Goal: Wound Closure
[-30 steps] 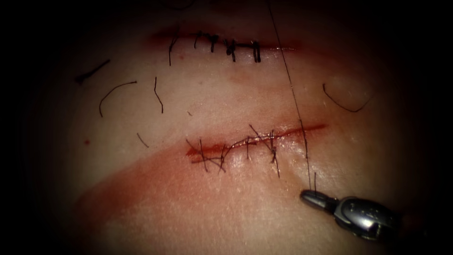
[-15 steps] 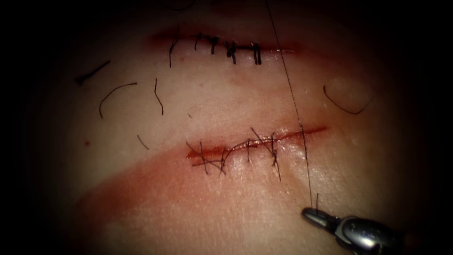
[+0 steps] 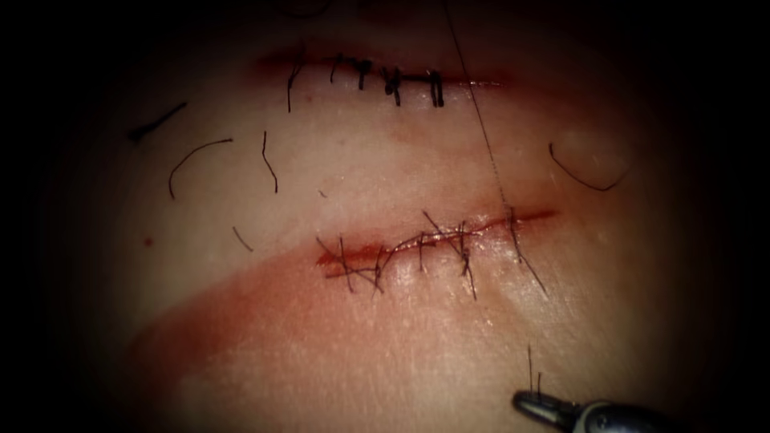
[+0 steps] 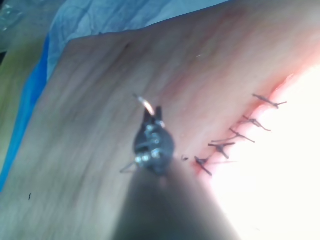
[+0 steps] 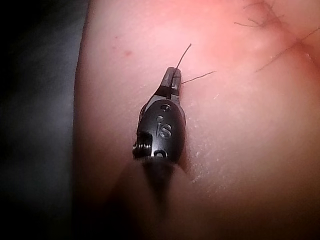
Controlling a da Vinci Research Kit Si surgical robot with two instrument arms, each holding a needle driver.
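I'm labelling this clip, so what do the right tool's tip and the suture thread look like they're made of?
Right tool: looks like polished metal, with bright glints on its grey jaws, which are shut on a short thread piece.
Thread: fine dark strand, apparently a single filament; the material can't be told.
Tissue: moist, glossy pork belly.
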